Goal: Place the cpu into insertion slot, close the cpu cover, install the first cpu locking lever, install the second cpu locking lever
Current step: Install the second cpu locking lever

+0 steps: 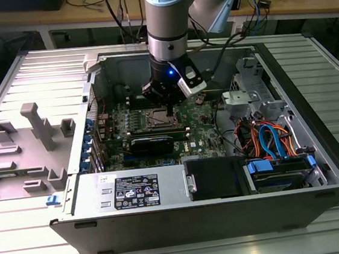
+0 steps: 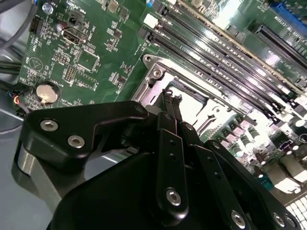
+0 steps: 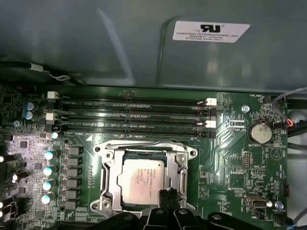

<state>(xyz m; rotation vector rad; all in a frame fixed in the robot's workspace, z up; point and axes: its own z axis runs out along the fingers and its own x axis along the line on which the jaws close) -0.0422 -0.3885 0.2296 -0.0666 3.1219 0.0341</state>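
- The open computer case (image 1: 209, 159) is lying on its side on a ribbed, pale metal table (image 1: 23, 239), with a grey tray with upright holders resting just beside it toward the exterior view's left.
- Wooden benches (image 1: 302, 4) strewn with cables and small parts are running along the back of the room.
- The arm is reaching straight down into the case, and the gripper (image 1: 169, 109) is hanging right over the green motherboard (image 3: 230, 158).
- Its slim black fingers (image 2: 171, 103) are sitting together, tips pressed side by side with nothing between them, as the second wrist view shows.
- The cpu (image 3: 143, 181) is lying flat in the insertion slot (image 3: 108, 191), its pale silver top facing up, just ahead of and below the fingertips.
- The cpu cover (image 3: 178, 160) is lying down around the chip, framing it; whether the levers are latched I cannot tell.
- Long black memory slots (image 3: 134, 115) are running just beyond the socket, on the far side from the fingers.
- A round coin battery (image 3: 260, 132) is sitting on the board, well apart from the fingertips.
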